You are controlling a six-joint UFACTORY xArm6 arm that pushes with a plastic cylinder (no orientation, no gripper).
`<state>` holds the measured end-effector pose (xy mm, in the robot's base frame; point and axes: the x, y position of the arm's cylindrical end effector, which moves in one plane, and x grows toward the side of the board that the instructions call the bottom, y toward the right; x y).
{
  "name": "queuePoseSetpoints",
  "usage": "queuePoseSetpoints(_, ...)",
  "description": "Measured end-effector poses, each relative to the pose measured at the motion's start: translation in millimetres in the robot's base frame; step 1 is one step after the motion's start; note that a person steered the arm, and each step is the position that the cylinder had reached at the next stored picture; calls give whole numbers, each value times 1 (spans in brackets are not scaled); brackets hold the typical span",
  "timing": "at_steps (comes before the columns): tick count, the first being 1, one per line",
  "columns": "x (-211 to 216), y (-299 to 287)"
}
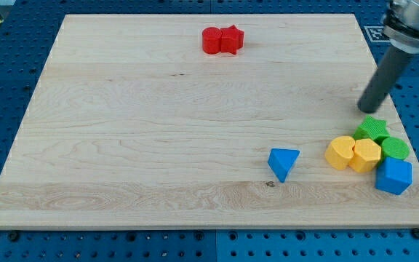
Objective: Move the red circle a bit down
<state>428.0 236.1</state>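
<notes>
Red circle (pixel 211 41) at 12 o'clock on the desk (pixel 122 131), touching a red star (pixel 231 38) at its 3. My tip (pixel 367 110) at desk's 3 o'clock, far from it, just above a green star (pixel 372 129). No gripper, only a rod. Yellow, green, blue blocks clustered at 4.

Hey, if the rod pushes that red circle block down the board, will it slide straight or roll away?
The red circle looks like a flat, rigid puck, so it probably slides, not rolls. An off-centre push may swing it sideways. The red star touches it and might get dragged along. My tip is far off, above the green blocks.
</notes>
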Motion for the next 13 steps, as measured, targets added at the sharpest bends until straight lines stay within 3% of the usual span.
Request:
queuePoseSetpoints(1,-42,-47)
queuePoseSetpoints(3,-165,-135)
queuePoseSetpoints(4,-194,-181)
queuePoseSetpoints(9,-183,-255)
queuePoseSetpoints(13,-137,-223)
